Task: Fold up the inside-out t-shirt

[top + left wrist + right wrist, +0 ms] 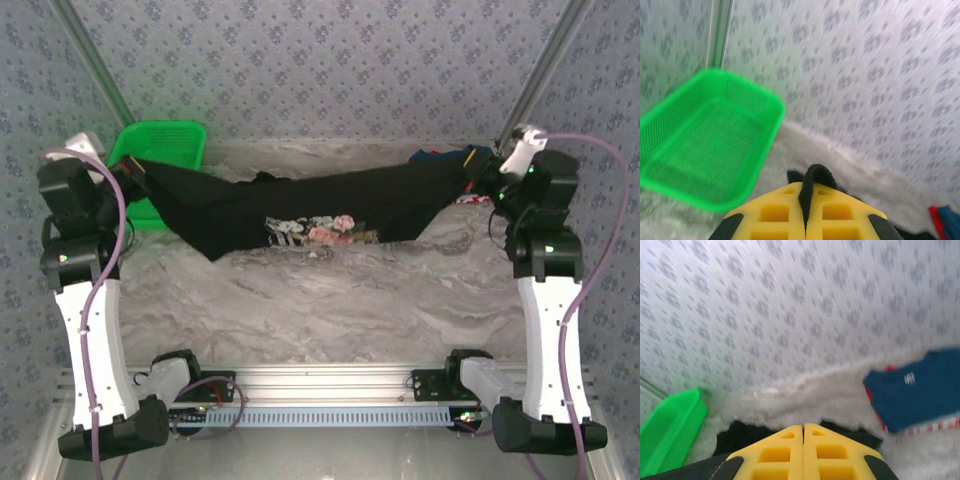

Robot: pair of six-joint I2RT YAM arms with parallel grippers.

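Two claws share one garment. At the far left the green basket (pixel 165 145) sits at the back of the tabletop (pixel 330 310). Just in front of it the left claw (pixel 128 172) has its yellow pads (pixel 775 212) pressed together on a ridge of black cloth, which pokes up between them in the left wrist view; it is pinching one end of the inside-out t-shirt (pixel 250 205).

From there the shirt runs as a long dark band across the back of the tabletop, lifted at both ends and sagging in the middle. Its lower edge and the multicoloured print patch (pixel 315 232) hang lowest; whether they touch the surface I cannot tell.

I judge the cloth light, limp and in no way fragile; it will droop, bunch and twist wherever it is unsupported. Holds belong at corners, hem or shoulder seams, taken with plenty of fabric.

On the right the right claw (pixel 478 178) is closed too. Its pads meet with no gap in the right wrist view, with black cloth spilling out beneath them. The top view shows the shirt's other end drawn up to it, so it grips that end. Beyond it, near the back wall, lies the folded blue shirt (pixel 920 387) with red trim.
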